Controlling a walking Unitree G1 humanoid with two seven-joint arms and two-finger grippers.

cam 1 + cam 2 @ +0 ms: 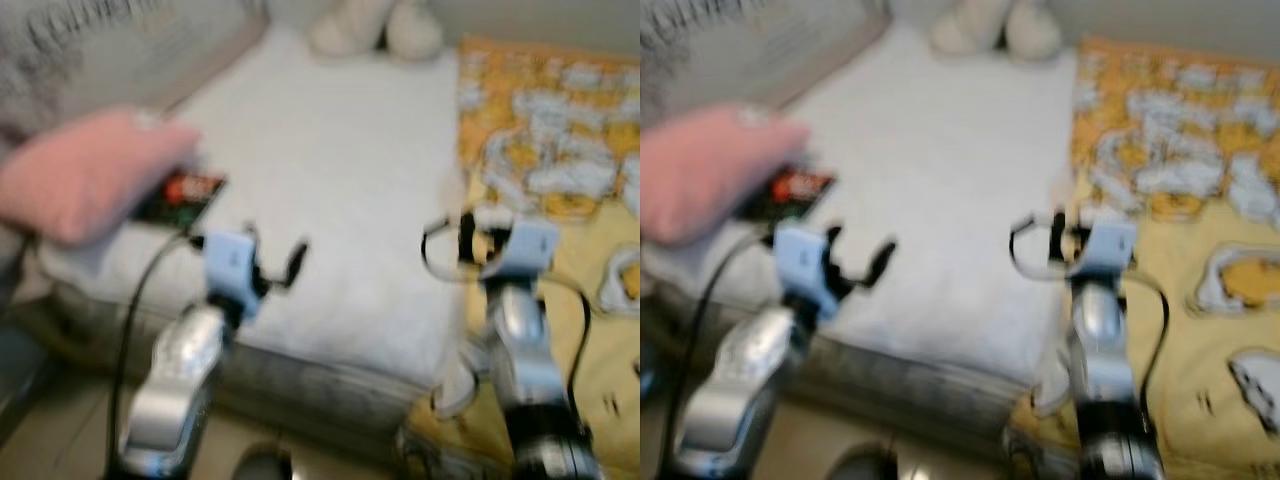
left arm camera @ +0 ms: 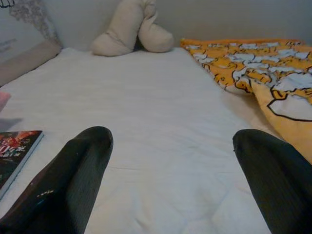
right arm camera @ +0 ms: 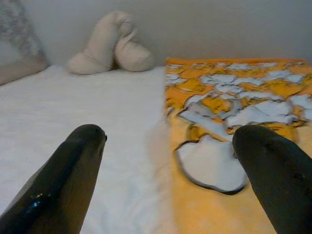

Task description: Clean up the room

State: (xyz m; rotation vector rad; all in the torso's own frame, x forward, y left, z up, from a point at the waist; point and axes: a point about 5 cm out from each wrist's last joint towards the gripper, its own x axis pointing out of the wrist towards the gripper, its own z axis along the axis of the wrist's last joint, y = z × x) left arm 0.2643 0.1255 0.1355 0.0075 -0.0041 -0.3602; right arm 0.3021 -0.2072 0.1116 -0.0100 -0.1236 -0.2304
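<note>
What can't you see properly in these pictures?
- Book: left wrist view's edge cuts it off; the pink pillow covers part in the blurry left eye view.
- Cream soft toy: its shape is unclear.
- Yellow blanket: runs past the right wrist view's edge.

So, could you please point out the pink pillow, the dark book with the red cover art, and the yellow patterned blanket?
Pink pillow (image 1: 85, 175), left eye view, middle of its top face.
Dark book with the red cover art (image 2: 14, 151), left wrist view, on its cover.
Yellow patterned blanket (image 3: 229, 97), right wrist view, on the patterned upper part.

Crumpled yellow blanket (image 1: 560, 150) lies along the bed's (image 1: 330, 190) right side.
</note>
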